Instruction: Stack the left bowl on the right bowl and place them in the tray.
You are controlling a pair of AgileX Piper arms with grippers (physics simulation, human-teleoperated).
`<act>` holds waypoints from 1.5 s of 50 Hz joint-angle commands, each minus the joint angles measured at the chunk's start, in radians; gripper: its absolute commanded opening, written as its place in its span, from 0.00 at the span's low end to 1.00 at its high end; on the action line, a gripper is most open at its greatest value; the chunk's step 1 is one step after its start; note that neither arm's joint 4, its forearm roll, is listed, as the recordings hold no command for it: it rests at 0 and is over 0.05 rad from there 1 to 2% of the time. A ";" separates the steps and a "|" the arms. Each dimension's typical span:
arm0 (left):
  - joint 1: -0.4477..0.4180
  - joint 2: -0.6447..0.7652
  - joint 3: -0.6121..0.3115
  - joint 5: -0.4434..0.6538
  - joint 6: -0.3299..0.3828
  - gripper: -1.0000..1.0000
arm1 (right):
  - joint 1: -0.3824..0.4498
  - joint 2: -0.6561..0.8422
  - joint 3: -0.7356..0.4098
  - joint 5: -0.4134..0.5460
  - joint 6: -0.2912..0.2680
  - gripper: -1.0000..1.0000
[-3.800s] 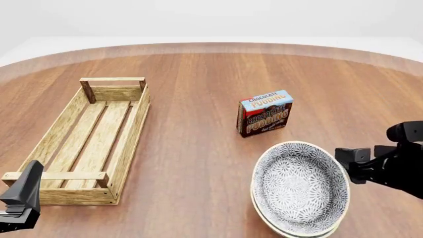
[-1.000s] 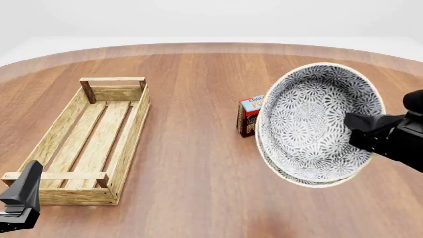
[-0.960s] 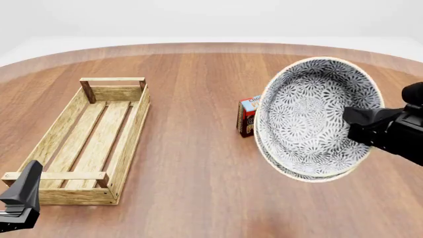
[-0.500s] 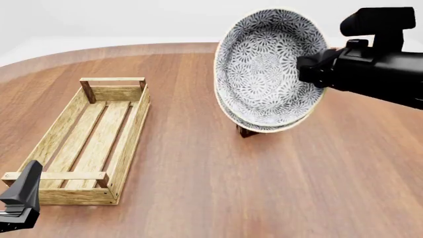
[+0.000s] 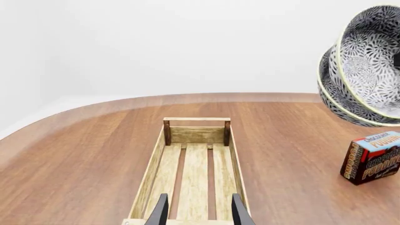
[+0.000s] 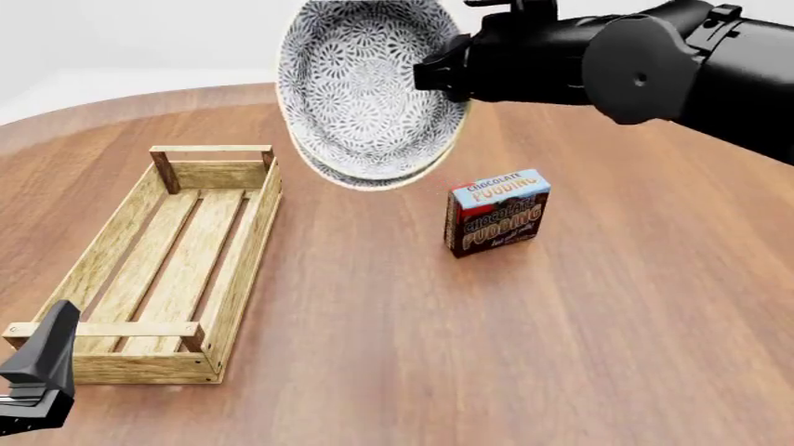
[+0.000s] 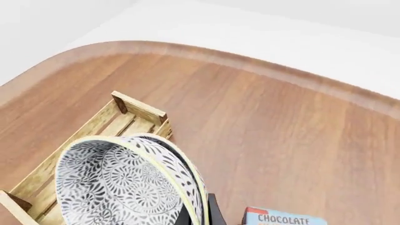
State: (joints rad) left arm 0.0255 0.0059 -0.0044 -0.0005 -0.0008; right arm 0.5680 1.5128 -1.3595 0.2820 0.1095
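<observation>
Front view: two nested bowls held in the air, tilted with the openings toward the camera. Upper bowl (image 6: 363, 79) inside, lower bowl (image 6: 378, 177) showing as a rim beneath it. Both raised well above the desk (image 6: 372, 316), between the tray (image 6: 255, 237) and the chocolate pudding box (image 6: 496, 212). Right claw (image 6: 437, 72) clamped on the stacked rims at the side. Tray flat on the desk at left. Left claw (image 6: 37, 372) low at the near left corner, beside the tray's near end; cannot tell from here how its jaws stand.

Left wrist view: left claw apart, fingers (image 5: 160, 212) just above the tray's near end. Stacked bowls aloft, pudding box below.

Right wrist view: fingers pinching both rims, tray beyond.
</observation>
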 commanded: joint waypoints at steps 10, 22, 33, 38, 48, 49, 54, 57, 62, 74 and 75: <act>0.001 0.000 0.000 0.000 0.000 1.00 | 0.126 0.303 -0.353 0.030 0.024 0.00; 0.001 0.000 0.000 0.000 0.000 1.00 | 0.165 0.448 -0.528 0.047 0.061 0.00; 0.002 0.000 0.000 0.000 0.000 1.00 | 0.187 0.552 -0.688 0.083 0.069 0.00; 0.002 0.000 0.000 0.000 0.000 1.00 | 0.192 0.595 -0.735 0.080 0.083 0.00; 0.002 0.000 0.000 0.000 0.000 1.00 | 0.223 0.652 -0.800 0.062 0.111 0.00; 0.002 0.000 0.000 0.000 0.000 1.00 | 0.224 0.656 -0.804 0.059 0.112 0.00; 0.002 0.000 0.000 0.000 0.000 1.00 | 0.234 0.674 -0.808 0.040 0.126 0.00; 0.002 0.000 0.000 0.000 0.000 1.00 | 0.240 0.697 -0.825 0.034 0.138 0.00; 0.003 -0.001 0.000 0.000 0.000 1.00 | 0.255 0.715 -0.832 0.015 0.149 0.00; 0.003 -0.001 0.000 0.000 0.000 1.00 | 0.264 0.796 -0.894 -0.010 0.182 0.00; 0.003 0.000 0.000 0.000 0.000 1.00 | 0.264 0.807 -0.901 -0.013 0.188 0.00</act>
State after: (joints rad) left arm 0.0284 0.0054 -0.0044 -0.0005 -0.0007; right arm 0.8231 2.2688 -2.2021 0.2918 0.2657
